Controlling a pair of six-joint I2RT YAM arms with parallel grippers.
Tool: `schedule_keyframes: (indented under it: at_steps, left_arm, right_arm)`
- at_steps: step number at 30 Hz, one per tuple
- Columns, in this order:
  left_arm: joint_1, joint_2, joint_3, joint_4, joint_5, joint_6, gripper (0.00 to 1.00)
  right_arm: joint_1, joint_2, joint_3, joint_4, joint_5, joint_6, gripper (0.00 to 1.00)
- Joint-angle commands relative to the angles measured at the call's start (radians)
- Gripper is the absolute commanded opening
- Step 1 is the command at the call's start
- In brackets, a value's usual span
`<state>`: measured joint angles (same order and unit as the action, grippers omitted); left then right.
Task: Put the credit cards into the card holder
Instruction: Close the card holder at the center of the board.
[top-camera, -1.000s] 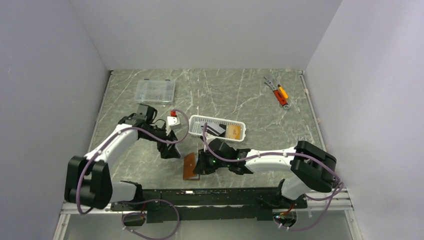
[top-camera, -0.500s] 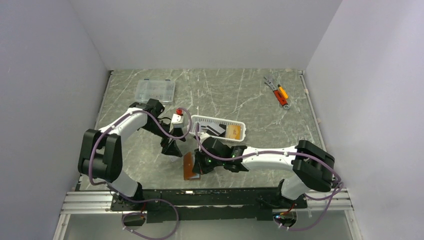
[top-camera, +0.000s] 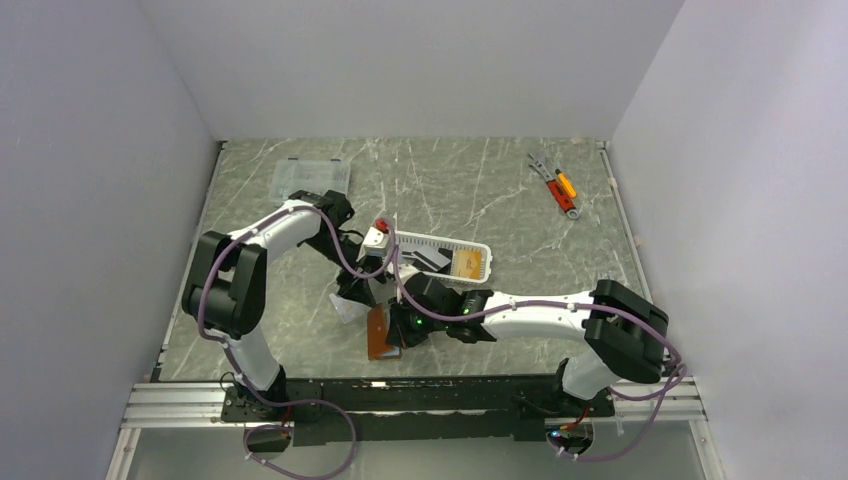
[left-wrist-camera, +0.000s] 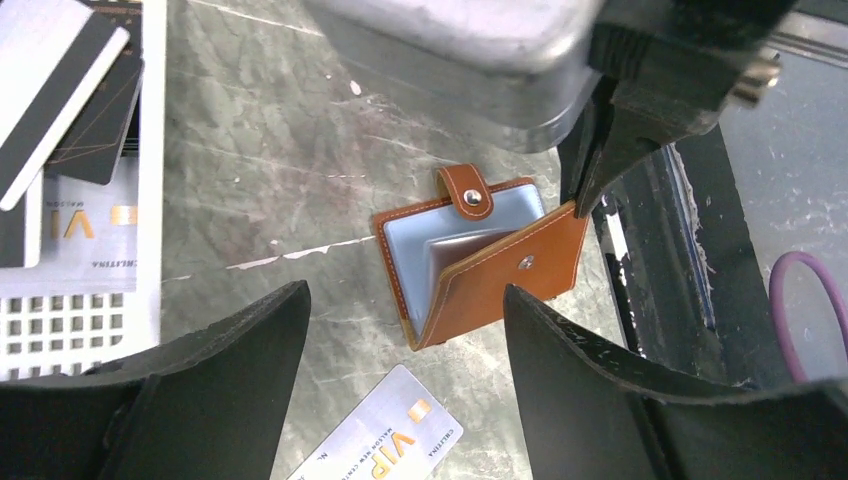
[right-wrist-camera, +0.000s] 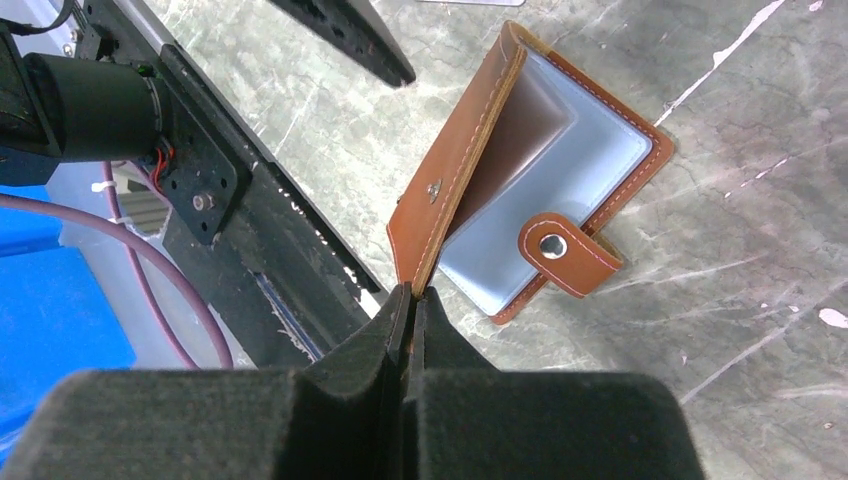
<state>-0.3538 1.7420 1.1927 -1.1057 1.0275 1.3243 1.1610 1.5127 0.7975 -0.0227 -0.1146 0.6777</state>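
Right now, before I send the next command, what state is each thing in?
card holder: open, one cover lifted, snap undone.
right gripper: shut on the lifted cover's edge.
left gripper: open, empty, above the card holder.
silver VIP card: flat on the table, outside the holder.
white basket: holds several more cards.

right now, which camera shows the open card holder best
Left wrist: the whole card holder, open, blue inside and snap tab clear. Right wrist shows it close, cover pinched edge-on by the right fingers. Top external: just a small brown patch.
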Motion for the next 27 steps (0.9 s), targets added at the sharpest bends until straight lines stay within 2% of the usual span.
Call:
schedule_keyframes:
  at_steps: [1, 7, 12, 14, 16, 18, 19, 22, 25, 27]
  left_arm:
    - [-0.052, 0.020, 0.035, -0.109, -0.040, 0.101, 0.74]
    - [-0.102, 0.048, 0.036, -0.166, -0.100, 0.166, 0.64]
    - [-0.125, 0.061, 0.053, -0.173, -0.122, 0.161, 0.43]
    - [-0.129, 0.063, 0.051, -0.169, -0.132, 0.153, 0.39]
    - [-0.135, 0.051, 0.034, -0.143, -0.138, 0.136, 0.41]
    - [-0.137, 0.037, 0.018, -0.103, -0.138, 0.101, 0.52]
    - [-0.136, 0.034, 0.014, -0.093, -0.138, 0.097, 0.55]
    - [-0.136, 0.038, 0.015, -0.095, -0.133, 0.101, 0.58]
    - [-0.139, 0.051, 0.027, -0.109, -0.122, 0.105, 0.60]
    - [-0.148, 0.063, 0.035, -0.123, -0.123, 0.109, 0.54]
  right_arm:
    - [-0.006, -0.039, -0.001, 0.054, -0.012, -0.052, 0.00]
    - [-0.012, -0.093, -0.083, 0.149, -0.002, -0.039, 0.00]
    - [-0.016, -0.110, -0.116, 0.206, 0.004, -0.033, 0.00]
    - [-0.018, -0.116, -0.126, 0.219, 0.011, -0.028, 0.00]
    - [-0.017, -0.118, -0.131, 0.234, 0.011, -0.027, 0.00]
    - [-0.017, -0.118, -0.126, 0.239, 0.010, -0.030, 0.00]
    - [-0.018, -0.120, -0.123, 0.243, 0.010, -0.030, 0.00]
    - [-0.018, -0.119, -0.116, 0.252, 0.007, -0.034, 0.00]
    - [-0.019, -0.117, -0.108, 0.263, 0.009, -0.036, 0.00]
    - [-0.017, -0.116, -0.098, 0.264, 0.013, -0.039, 0.00]
